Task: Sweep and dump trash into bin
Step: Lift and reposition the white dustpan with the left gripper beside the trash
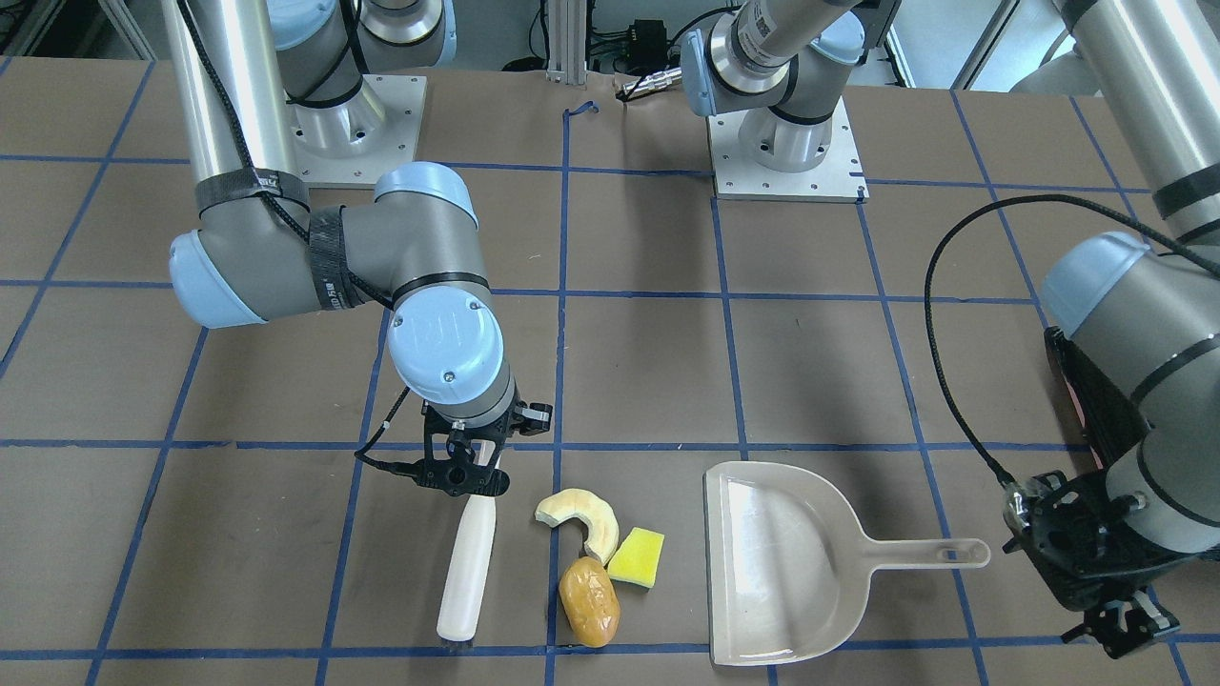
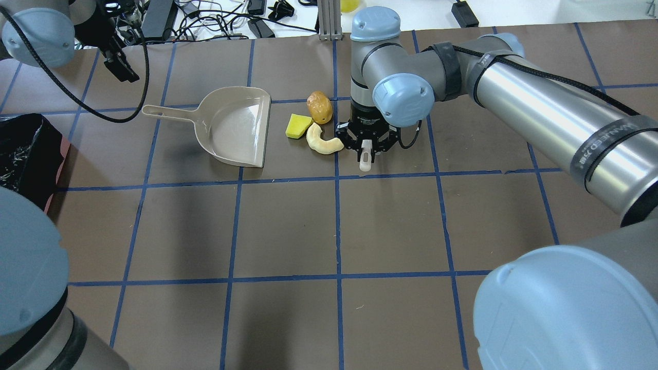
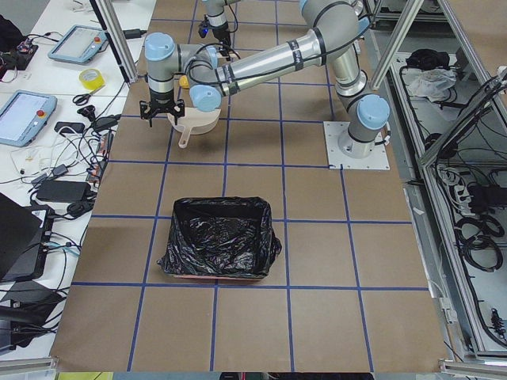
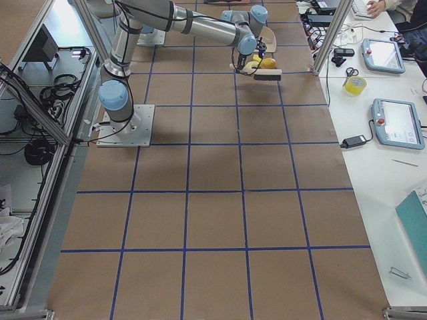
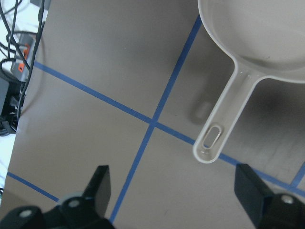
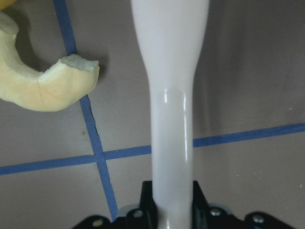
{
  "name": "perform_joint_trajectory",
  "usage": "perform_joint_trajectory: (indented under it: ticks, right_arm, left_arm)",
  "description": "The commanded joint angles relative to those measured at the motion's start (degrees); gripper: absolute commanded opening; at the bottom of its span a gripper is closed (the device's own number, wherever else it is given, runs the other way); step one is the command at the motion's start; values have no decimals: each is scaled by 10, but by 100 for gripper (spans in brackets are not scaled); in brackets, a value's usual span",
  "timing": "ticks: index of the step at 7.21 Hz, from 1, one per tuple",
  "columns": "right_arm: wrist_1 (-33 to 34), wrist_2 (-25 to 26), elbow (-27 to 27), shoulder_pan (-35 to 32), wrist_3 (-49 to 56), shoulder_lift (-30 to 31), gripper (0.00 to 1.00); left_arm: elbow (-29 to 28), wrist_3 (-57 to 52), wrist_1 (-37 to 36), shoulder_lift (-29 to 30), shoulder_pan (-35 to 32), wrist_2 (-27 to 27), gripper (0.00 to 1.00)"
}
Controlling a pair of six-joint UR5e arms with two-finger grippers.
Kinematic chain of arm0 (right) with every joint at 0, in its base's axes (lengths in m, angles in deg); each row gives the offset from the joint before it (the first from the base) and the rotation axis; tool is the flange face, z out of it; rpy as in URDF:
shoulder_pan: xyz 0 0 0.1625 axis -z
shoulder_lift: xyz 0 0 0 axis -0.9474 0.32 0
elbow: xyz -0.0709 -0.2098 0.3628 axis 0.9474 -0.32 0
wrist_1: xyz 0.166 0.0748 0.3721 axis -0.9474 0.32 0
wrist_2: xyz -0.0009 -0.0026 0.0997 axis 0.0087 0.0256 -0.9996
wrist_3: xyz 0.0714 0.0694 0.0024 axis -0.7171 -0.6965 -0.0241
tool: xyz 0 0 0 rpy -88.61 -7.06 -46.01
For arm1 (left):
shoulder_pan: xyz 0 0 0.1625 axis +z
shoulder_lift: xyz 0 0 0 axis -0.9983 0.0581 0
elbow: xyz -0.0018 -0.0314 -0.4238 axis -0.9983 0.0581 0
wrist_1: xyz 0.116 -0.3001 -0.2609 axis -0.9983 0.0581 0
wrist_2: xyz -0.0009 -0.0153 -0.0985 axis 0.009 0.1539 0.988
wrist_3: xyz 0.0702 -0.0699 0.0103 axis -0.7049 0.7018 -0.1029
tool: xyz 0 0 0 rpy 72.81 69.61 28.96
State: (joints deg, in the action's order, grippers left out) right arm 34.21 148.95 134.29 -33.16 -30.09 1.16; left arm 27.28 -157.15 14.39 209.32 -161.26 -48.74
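Trash sits clustered on the desk between brush and dustpan: beige crescent slice, yellow wedge, glossy tan lump. Right tool is clamped on the white brush handle. Left tool is spread wide, empty, hovering just off the dustpan handle tip. Bin is well apart, on the left arm's side. Pieces look light and rigid; lump likely rolls, crescent likely pivots. Push, don't pinch. Dustpan looks light and slippery: grip the handle mid-shaft.
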Motion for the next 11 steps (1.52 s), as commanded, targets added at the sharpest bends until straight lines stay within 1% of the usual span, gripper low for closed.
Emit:
perform_joint_trajectory:
  ticks: [1, 2, 4, 11]
  right_arm:
    - [1, -25, -1, 0, 1, -1, 0]
    - [0, -37, 0, 0, 0, -2, 0]
    - [0, -40, 0, 0, 0, -3, 0]
    - [-9, -38, 3, -5, -27, -3, 0]
  left_arm:
    - [-4, -96, 8, 41, 1, -3, 91]
    - [-2, -96, 15, 46, -3, -3, 91]
    - [1, -96, 59, 41, -4, -3, 89]
    - [18, -92, 72, 40, 1, 7, 87]
